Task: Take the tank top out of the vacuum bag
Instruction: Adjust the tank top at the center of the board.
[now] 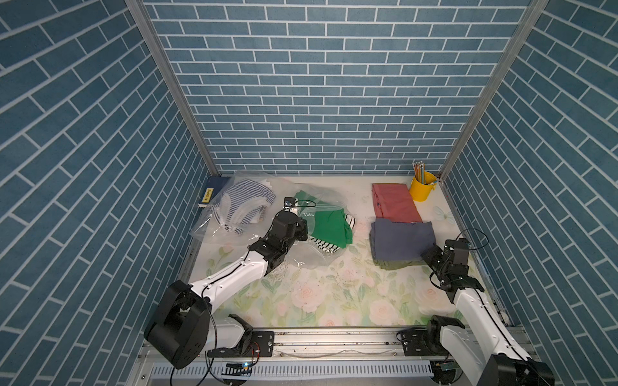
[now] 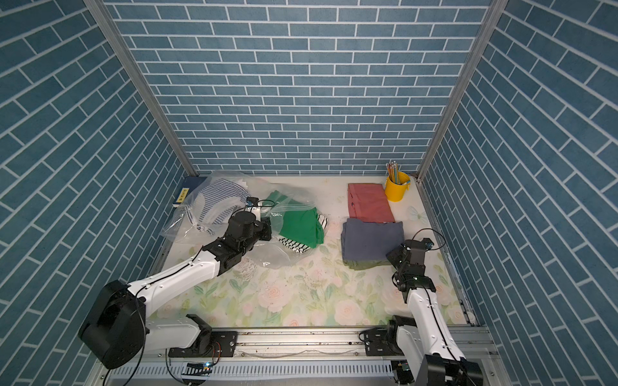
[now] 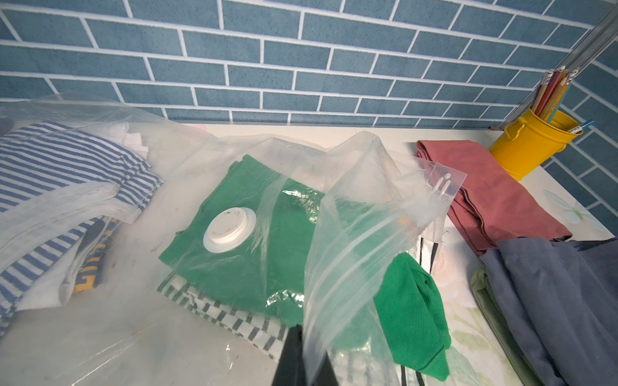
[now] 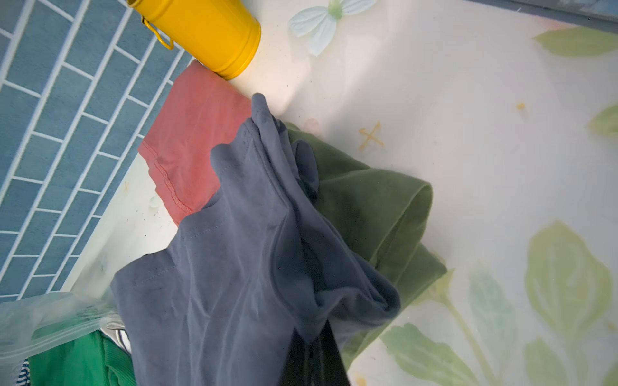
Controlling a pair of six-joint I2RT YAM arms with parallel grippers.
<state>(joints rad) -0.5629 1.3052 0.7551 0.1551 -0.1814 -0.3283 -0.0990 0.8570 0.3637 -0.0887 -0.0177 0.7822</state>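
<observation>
Tank top (image 3: 411,300), which I take to be the green ribbed garment, lies mostly inside the clear vacuum bag (image 3: 351,217) at the middle-left of the table (image 1: 334,294), beneath the bag's white valve (image 3: 229,230) and on top of a black-and-white striped garment (image 3: 234,317) in the same bag. Its long axis runs from far left to near right, and its near-right end pokes out of the bag's mouth, bare of plastic. The left gripper (image 3: 302,334) sits just left of it with jaws closed on the zip edge of the mouth, holding that flap up. The right gripper (image 4: 311,351) is well apart on the right, jaws closed at the near-right corner of the blue-grey garment (image 4: 217,284) with a fold of it seemingly pinched between them; an olive garment (image 4: 384,207) lies beneath and a pink garment (image 4: 190,133) just beyond. So the left arm is nearer but occupied; I judge the pull must go rightward along that axis, out through the mouth. A second bag (image 1: 207,227) at far left holds blue-striped clothes (image 1: 244,200), and a yellow bucket (image 1: 422,188) at far right holds pencils (image 1: 418,170)
</observation>
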